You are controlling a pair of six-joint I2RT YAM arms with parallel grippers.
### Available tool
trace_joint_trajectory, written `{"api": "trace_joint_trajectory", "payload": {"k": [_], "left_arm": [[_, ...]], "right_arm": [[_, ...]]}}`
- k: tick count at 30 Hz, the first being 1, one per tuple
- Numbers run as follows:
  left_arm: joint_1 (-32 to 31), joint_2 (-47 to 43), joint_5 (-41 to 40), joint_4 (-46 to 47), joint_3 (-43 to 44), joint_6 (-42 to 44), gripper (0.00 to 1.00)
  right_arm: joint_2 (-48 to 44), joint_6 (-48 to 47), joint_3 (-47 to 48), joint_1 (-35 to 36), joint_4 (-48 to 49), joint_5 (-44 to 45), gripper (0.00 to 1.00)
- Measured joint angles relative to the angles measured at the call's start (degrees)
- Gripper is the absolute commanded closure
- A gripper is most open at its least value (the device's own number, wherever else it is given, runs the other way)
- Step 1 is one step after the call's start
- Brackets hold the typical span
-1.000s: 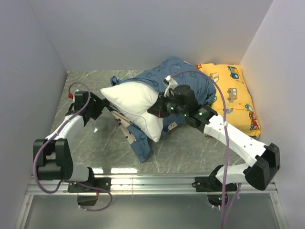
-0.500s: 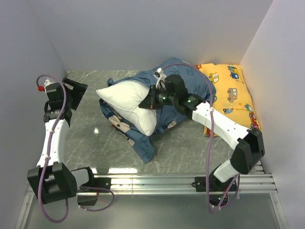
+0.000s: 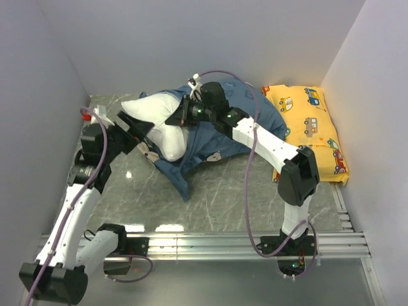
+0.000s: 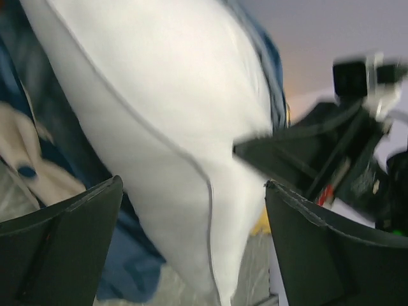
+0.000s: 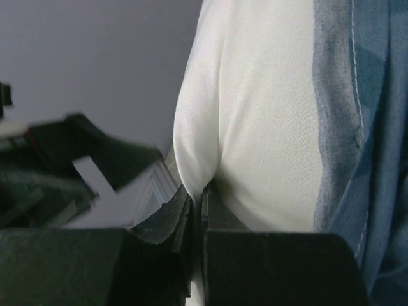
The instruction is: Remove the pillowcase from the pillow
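Left wrist view: my left gripper [image 4: 191, 185] stands with its jaws spread wide and nothing in them. The piped edge of the pillow [image 4: 159, 95] runs down between the two fingers.
Right wrist view: my right gripper [image 5: 201, 197] is pinched tight on a small fold of the white pillow cloth, with the pillowcase [image 5: 363, 127] hem just beside it.
Table [image 3: 223, 197]: bare grey marble shows between my bases and the bundle.
Pillow position: it sits toward the far left of the table, its left half bared and its right half inside the case.
Pillowcase position: it is bunched under and to the right of the pillow, and a blue flap trails toward me.
Yellow pillow [image 3: 312, 121]: it lies at the far right against the wall, touching the blue cloth.
Risk, left jaws: if I close here I probably catch the pillow and not the case, so both hands would hold the same thing and nothing would slide off.
Risk, right pinch: the fold is thin, and a hard pull could let it slip out.
Risk, drag: pulling the case rightward may shove the yellow pillow.
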Motion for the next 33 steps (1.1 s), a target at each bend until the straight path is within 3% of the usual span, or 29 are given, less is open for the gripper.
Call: {"api": "trace_joint_trajectory", "payload": {"k": [4,9,15,20,23,24,25,26,28,29,32,33], "left_arm": [[-6.03,-4.09,-1.51,0.17,-5.92,-1.42,0.01],[-13.49,-3.04,-5.07,1.38,-10.25,-2.1,0.01],[-14.45,0.55,-9.68,3.67,-13.2,-3.41,0.04],[-14.71,0.92,-17.16,3.19,-13.9,-5.11,0.3],[-15.04,1.22,-19.41,3.43,-13.88,-5.81,0.63],[-15.21,1.77,-19.56,3.48,-13.62,-6.03,0.84],[-15.37,2.67,-19.5,3.69,-13.11,-6.14,0.92],[-15.56,3.3,-19.52,3.89,-12.66,-6.03,1.0],[-15.76,4.24,-19.52,3.82,-11.85,-5.7,1.0],[-15.82,4.28,-19.61,3.78,-11.67,-5.66,1.0],[-15.96,4.22,-20.79,2.47,-10.73,-5.31,1.0],[-15.87,4.15,-22.18,1.75,-10.64,-4.87,1.0]], "right_arm": [[4.98,1.99,5.05,0.7,1.05,0.17,1.0],[11.45,2.29,11.28,2.36,0.0,1.51,1.0],[12.79,0.48,12.2,4.57,-2.91,3.93,1.0],[12.13,-0.48,10.01,4.72,-2.38,4.33,1.0],[10.36,-0.96,7.32,5.09,-1.46,4.74,1.0],[9.6,-1.2,6.36,5.35,-1.42,5.09,1.0],[9.05,-1.57,5.7,5.62,-1.55,5.51,1.0],[8.72,-1.86,5.35,5.86,-1.62,5.9,1.0],[7.98,-2.84,4.85,6.16,-1.9,7.17,0.99],[7.8,-3.3,4.87,6.19,-2.19,7.52,0.83],[6.88,-5.18,5.66,6.38,-4.22,9.14,0.52],[6.43,-5.95,6.49,6.43,-5.62,9.75,0.47]]}}
